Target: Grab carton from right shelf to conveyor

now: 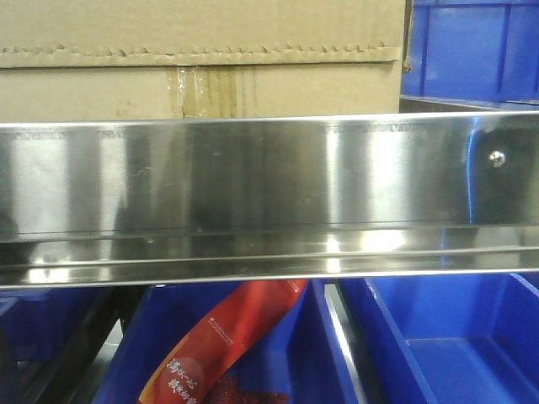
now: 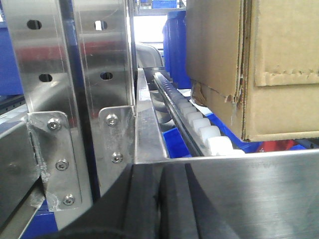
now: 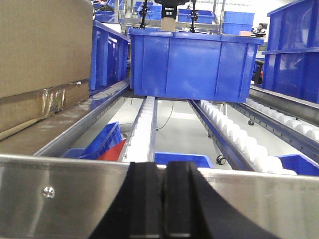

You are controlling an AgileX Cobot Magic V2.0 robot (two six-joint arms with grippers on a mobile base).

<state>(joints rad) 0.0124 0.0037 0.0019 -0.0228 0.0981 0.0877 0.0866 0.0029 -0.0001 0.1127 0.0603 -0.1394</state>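
The brown carton (image 1: 202,59) sits on the right shelf behind the shiny steel front rail (image 1: 269,181), with its jagged flap line and stained tape facing me. In the left wrist view the carton (image 2: 259,64) stands upper right on the white rollers. In the right wrist view its corner (image 3: 42,64) fills the upper left. My left gripper (image 2: 158,199) is shut and empty, close before the rail, left of the carton. My right gripper (image 3: 163,196) is shut and empty before the rail (image 3: 65,194), right of the carton. The conveyor is out of view.
Blue bins (image 1: 472,50) stand right of the carton, and a large one (image 3: 192,64) sits further back on the roller lanes (image 3: 234,134). Lower bins (image 1: 455,337) hold a red packet (image 1: 227,337). Steel uprights (image 2: 75,99) stand left of the left gripper.
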